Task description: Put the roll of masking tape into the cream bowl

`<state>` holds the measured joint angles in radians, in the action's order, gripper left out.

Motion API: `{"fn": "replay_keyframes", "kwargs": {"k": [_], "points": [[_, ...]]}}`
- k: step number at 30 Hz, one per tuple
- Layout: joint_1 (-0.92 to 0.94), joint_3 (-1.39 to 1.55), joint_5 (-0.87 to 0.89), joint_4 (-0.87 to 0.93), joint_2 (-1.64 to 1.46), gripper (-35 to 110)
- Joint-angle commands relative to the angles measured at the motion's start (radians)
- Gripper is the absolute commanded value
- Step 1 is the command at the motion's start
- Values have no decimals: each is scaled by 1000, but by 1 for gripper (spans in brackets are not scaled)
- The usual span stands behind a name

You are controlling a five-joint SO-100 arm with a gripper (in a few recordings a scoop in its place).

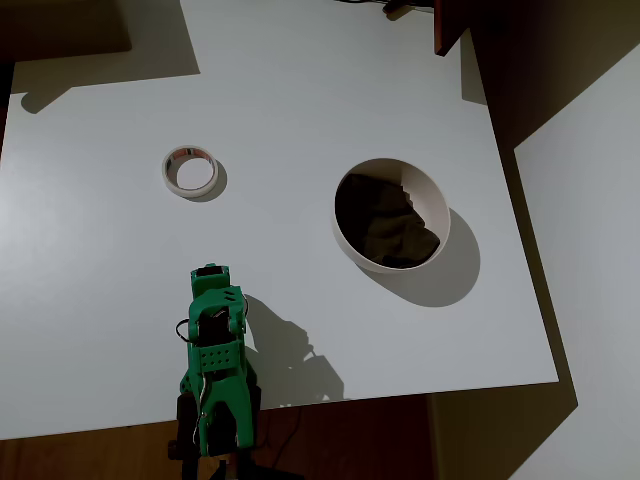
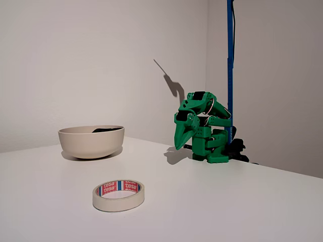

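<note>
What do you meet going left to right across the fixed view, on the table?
The cream bowl → the roll of masking tape → the green arm with its gripper folded down near its base.

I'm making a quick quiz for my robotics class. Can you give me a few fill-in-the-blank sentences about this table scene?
1. The roll of masking tape lies flat on the ____ table.
2. The cream bowl has a ____ cloth in it.
3. The arm is coloured ____.
4. The tape lies ____ the bowl, apart from it.

Missing words: white; dark; green; outside
</note>
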<state>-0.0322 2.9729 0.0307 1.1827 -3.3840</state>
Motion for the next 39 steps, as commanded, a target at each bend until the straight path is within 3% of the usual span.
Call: {"fn": "replay_keyframes", "kwargs": {"k": [1, 39], "points": [[-20, -12, 15, 17, -6, -8], [-26, -12, 31, 15, -6, -8]]}}
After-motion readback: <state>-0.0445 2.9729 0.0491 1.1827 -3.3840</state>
